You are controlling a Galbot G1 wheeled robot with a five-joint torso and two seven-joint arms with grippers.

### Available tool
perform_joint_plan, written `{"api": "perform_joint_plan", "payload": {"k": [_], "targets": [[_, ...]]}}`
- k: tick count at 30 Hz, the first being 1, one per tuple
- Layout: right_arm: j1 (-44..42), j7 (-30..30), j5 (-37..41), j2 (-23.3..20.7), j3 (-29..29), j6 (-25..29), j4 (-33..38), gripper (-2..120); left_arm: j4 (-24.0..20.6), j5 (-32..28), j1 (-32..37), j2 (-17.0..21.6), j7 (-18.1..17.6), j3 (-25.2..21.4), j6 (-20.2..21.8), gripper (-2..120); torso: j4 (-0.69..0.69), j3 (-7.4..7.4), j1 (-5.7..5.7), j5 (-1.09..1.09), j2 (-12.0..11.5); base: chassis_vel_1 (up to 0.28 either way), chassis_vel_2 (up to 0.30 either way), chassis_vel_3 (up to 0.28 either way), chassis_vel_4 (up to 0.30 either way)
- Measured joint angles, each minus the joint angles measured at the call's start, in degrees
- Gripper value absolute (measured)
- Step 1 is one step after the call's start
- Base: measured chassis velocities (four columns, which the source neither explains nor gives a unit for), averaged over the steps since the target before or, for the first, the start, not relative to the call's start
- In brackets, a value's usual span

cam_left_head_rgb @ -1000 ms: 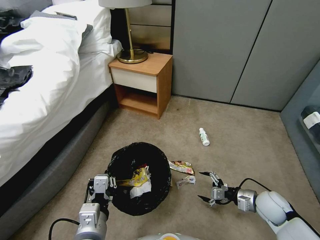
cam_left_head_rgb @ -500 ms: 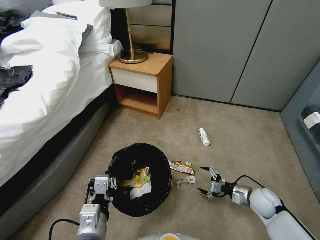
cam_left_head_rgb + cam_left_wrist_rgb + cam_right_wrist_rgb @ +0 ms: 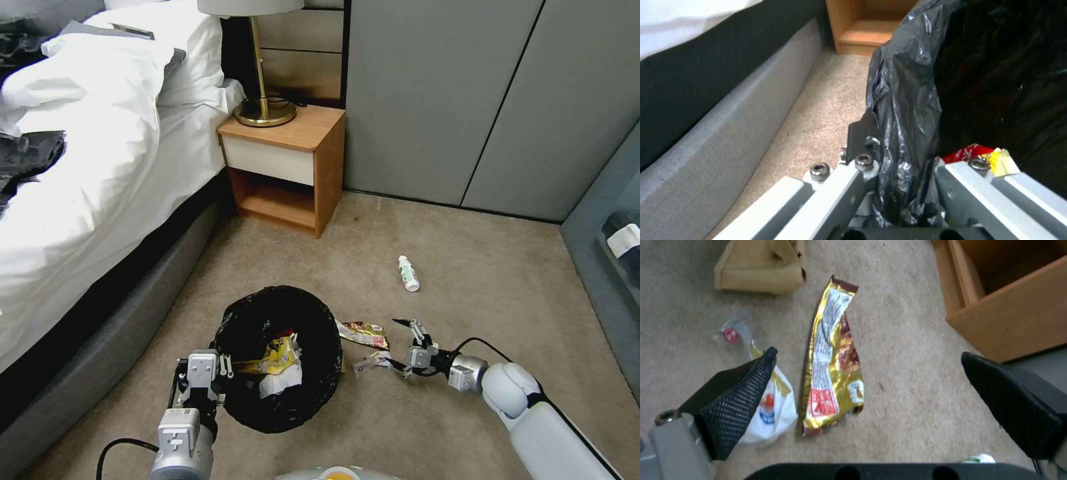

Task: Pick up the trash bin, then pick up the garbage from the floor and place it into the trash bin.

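Head view, nearest first: the left claw (image 3: 200, 377) is clamped on the left rim of the trash bin (image 3: 280, 357), one finger outside the black liner and one inside, as the left wrist view confirms. The bin is unmoved over the past second and holds a yellow wrapper (image 3: 277, 357), white tissue (image 3: 280, 381) and a red packet (image 3: 967, 154).

Over that second the right claw (image 3: 400, 345) has travelled forward and left across the carpet (image 3: 467, 280), from well apart from the litter to right beside it. Its jaws are spread wide. In the right wrist view the gold snack wrapper (image 3: 833, 356) lies flat between the two fingers (image 3: 742, 390), with a small white packet (image 3: 771, 413) just beside the nearer one. I judge this the final approach for a pinch on the wrapper; nothing is grasped yet.

Both pieces lie just right of the bin, so the carry should be short. A brown paper bag (image 3: 758, 266) sits just past the wrapper. Farther off, the small white bottle (image 3: 408, 273) lies alone on open carpet. The nightstand (image 3: 287, 167) and bed (image 3: 80, 200) close off the left, the grey wall panels (image 3: 467, 100) the far side.
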Motion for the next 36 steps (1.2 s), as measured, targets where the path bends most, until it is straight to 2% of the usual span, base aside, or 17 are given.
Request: {"api": "perform_joint_plan", "payload": {"k": [14,22,36], "targets": [[0.35,-0.24,-0.52,0.75,-1.13,0.02,-0.82,100,0.37,0.21,-0.3,-0.25,0.14,0.18,0.0,1,-0.01,0.0,0.01,0.0,0.0,0.0,0.0,0.0,0.0],[0.76,-0.08,-1.18,3.44,-1.11,0.18,-3.71,100,0.27,0.58,0.27,-0.36,0.23,0.16,-0.04,1,0.0,0.0,0.0,0.01,0.0,0.0,0.0,0.0,0.0],[5.15,0.61,-2.2,6.91,0.83,1.28,-15.25,100,-0.7,1.86,1.63,-0.79,0.24,0.06,-0.5,1,0.01,0.0,0.0,0.0,0.0,0.0,0.0,0.0,0.0]]}}
